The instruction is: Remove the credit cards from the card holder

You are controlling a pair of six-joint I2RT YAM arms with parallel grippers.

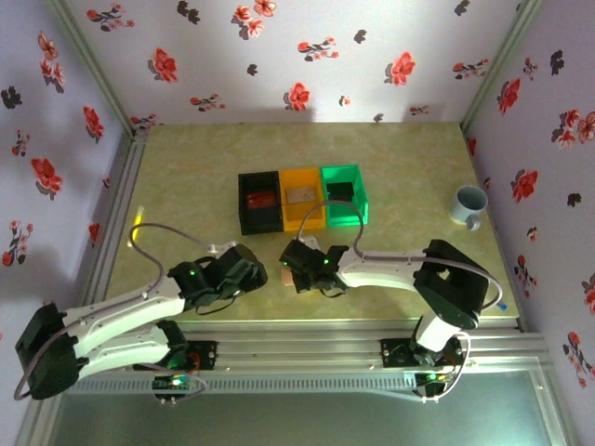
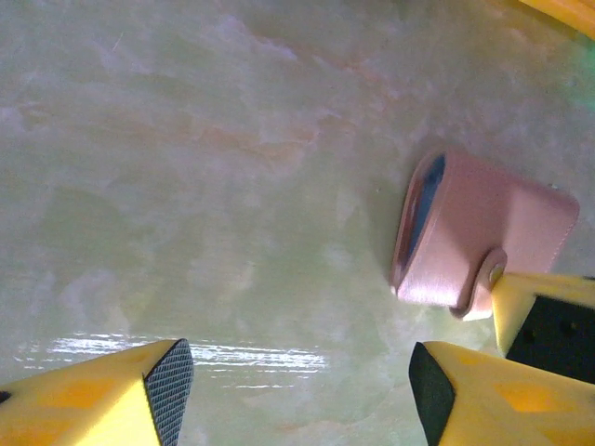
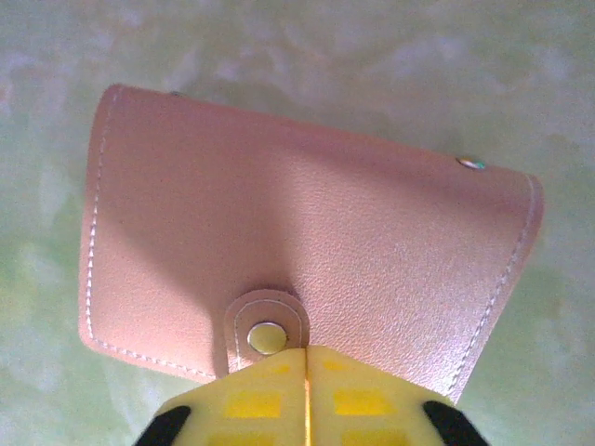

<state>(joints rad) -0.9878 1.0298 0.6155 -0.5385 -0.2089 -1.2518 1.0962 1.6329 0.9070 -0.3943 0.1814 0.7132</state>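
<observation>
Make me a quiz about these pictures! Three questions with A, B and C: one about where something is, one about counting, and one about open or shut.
1. Where is the card holder?
A inside a drawer
B on the table, between the left gripper and the right gripper
C on a chair

2. How many bins stand in the row?
A one
B five
C three

3. The left gripper is:
A open
B shut on the card holder
C shut on a spoon

Answers:
1 B: it lies flat on the table, with the right gripper at its snap tab.
2 C: a black bin, an orange bin and a green bin.
3 A: its fingers stand far apart over bare table.
</observation>
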